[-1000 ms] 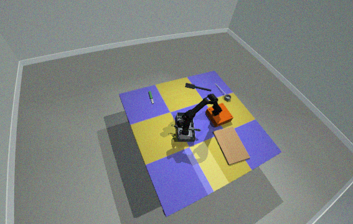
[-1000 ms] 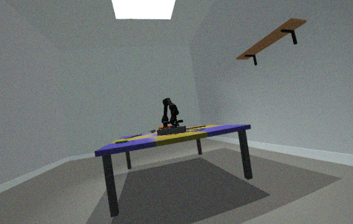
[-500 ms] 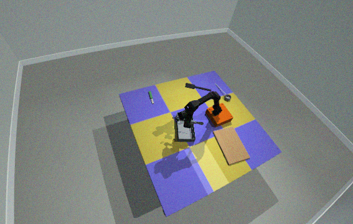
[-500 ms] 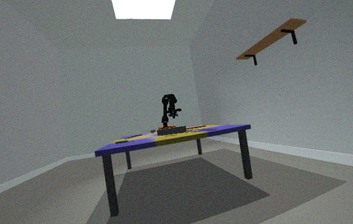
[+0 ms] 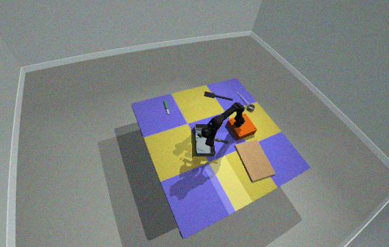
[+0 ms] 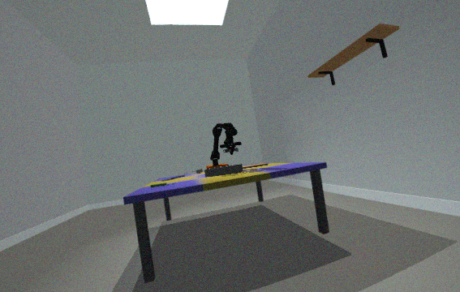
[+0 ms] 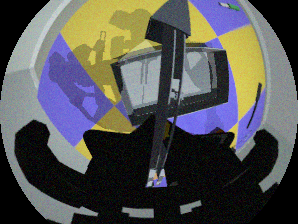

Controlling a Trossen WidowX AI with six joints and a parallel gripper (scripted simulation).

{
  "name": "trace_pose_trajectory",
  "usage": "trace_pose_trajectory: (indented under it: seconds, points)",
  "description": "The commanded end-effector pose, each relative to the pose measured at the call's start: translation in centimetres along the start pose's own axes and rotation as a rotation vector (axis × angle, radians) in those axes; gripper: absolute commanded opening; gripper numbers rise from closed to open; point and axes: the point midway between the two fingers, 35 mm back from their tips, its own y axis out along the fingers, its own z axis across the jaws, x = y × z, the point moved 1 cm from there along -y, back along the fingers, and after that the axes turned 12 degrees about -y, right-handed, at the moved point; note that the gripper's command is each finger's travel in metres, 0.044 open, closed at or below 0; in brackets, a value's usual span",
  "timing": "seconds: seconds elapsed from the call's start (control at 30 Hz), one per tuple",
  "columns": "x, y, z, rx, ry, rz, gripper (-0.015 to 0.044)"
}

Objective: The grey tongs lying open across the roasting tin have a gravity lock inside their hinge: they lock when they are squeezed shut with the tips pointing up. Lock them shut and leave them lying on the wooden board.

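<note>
The grey tongs (image 7: 167, 75) (image 5: 221, 140) are raised above the roasting tin. In the wrist view their two arms lie close together, with the wedge-shaped end at the top and the narrow end by the fingers. Whether they are locked does not show. My gripper (image 7: 155, 118) (image 5: 210, 140) (image 6: 230, 149) is shut on the tongs' arms, partway along them. The roasting tin (image 5: 203, 155) (image 6: 223, 169) (image 7: 221, 75) stands on the table below, apart from the gripper. The wooden board (image 5: 255, 161) lies flat beside the tin, on the right in the top view, with nothing on it.
The orange arm base (image 5: 245, 127) stands between the tin and a ladle (image 5: 250, 108). A black spatula (image 5: 218, 96) lies near the table's back edge. A small green-handled tool (image 5: 166, 105) (image 7: 231, 6) lies in the far left corner. A shelf (image 6: 353, 50) is on the wall.
</note>
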Motion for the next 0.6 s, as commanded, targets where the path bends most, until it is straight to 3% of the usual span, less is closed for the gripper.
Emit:
trace_pose_trajectory:
  seconds: [0.0,0.57]
  points:
    - [-1.5,-0.5,1.4,0.009,0.051,-0.011,-0.015]
    - [-10.9,-0.4,7.3,0.012,0.338,0.001,-0.015]
